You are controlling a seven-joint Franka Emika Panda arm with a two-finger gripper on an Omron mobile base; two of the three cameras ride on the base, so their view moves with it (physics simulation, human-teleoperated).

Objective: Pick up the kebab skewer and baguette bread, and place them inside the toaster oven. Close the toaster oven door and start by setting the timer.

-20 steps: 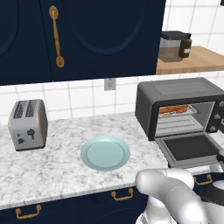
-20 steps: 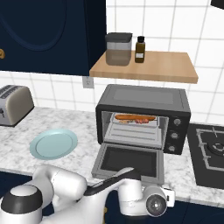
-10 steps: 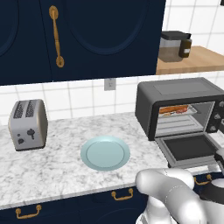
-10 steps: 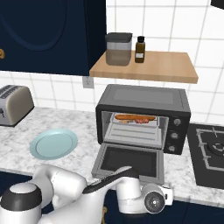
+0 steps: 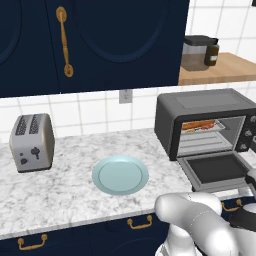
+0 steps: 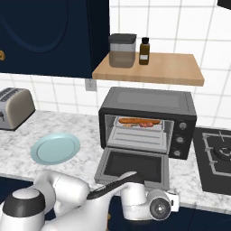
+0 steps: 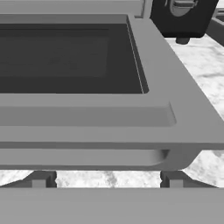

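— What do we see of the room?
— A marbled white desk [image 5: 65, 192] under dark blue cabinets [image 5: 100, 40] and a white tiled wall, with a silver toaster [image 5: 31, 142] at the left, a pale blue plate [image 5: 120, 175] in the middle and a wooden shelf [image 6: 149, 70] above.
— And the task's things?
— The toaster oven [image 6: 149, 119] stands at the right, its door [image 6: 134, 166] dropped flat. On its rack lie the baguette [image 6: 131, 121] and the kebab skewer [image 6: 149, 124], side by side.
— The gripper?
— Its fingertips [image 7: 39, 179] sit low, just before the door's bar handle [image 7: 83, 158], set apart and holding nothing.
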